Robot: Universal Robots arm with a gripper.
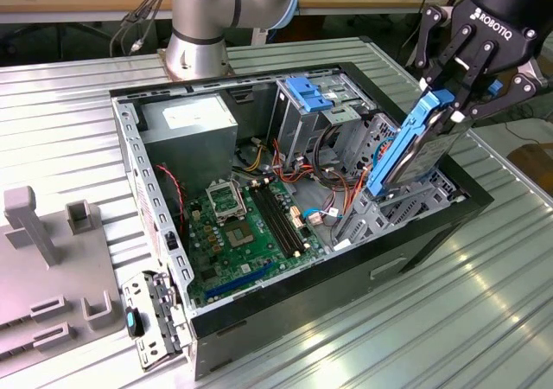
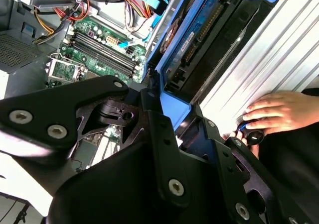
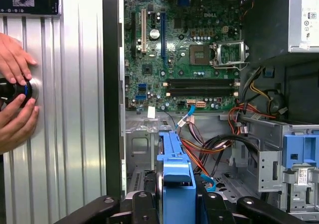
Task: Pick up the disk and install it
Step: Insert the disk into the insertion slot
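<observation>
Exterior view: disk [image 1: 415, 151] near-upright, apparently in claw [image 1: 458, 104]

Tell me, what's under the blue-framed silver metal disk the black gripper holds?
A grey metal drive bay in the open black computer case. The disk covers the bay's inside.

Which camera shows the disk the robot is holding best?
The exterior view: the disk shows nearly whole, tilted, pinched by the gripper over the computer case. The first wrist view shows its blue end edge-on; the second wrist view, one side close up, partly behind the gripper.
</observation>
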